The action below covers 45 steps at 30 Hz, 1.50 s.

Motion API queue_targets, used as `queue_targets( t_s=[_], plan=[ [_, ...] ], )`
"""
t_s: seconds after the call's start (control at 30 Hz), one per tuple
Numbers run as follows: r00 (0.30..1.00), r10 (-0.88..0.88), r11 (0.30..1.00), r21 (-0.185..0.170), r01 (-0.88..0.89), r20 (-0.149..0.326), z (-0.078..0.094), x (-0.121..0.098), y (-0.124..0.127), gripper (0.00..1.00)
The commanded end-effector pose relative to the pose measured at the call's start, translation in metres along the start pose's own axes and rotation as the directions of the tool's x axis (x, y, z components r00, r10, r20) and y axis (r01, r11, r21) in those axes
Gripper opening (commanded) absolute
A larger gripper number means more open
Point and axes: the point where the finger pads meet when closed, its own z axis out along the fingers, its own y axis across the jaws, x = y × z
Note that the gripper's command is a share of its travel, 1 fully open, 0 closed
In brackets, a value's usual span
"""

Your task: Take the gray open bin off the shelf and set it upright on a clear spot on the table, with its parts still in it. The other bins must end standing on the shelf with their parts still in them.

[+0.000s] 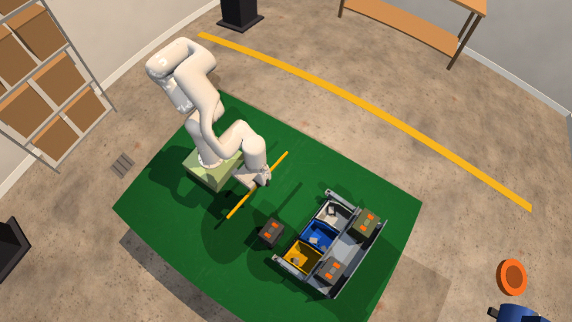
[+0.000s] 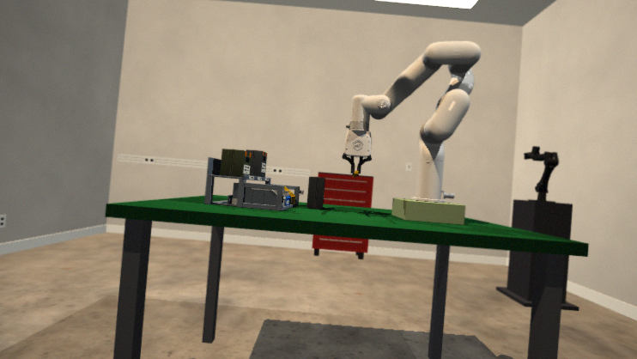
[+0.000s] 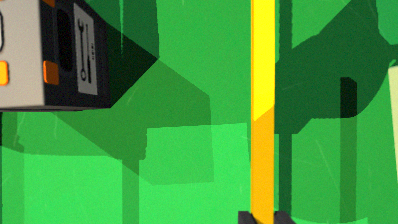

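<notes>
The gray open bin (image 1: 335,213) sits in the shelf (image 1: 334,243) at the table's right, with a part inside. Next to it in the shelf are a blue open bin (image 1: 317,236) and a yellow open bin (image 1: 302,254), each with a part. Two dark closed boxes (image 1: 365,223) (image 1: 331,272) stand on the shelf's upper level. My gripper (image 1: 264,182) hangs well above the table, left of the shelf, and is shut on a long yellow rod (image 1: 257,184). The wrist view shows the rod (image 3: 262,110) running up from my fingertips.
A dark closed box with orange latches (image 1: 271,232) stands on the table beside the shelf; it also shows in the wrist view (image 3: 45,55). My pale green base block (image 1: 213,169) is at the table's back left. The shelf (image 2: 249,187) also shows in the side view.
</notes>
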Motion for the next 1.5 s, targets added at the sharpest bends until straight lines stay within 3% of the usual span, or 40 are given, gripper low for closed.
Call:
queue_targets(
  t_s=[0.0,1.47],
  plan=[
    [1.000,0.000,1.000,0.004,0.000,0.007,0.003,0.000,-0.001,0.00],
    [1.000,0.000,1.000,0.003,0.000,0.007,0.051,0.000,-0.002,0.00]
  ],
)
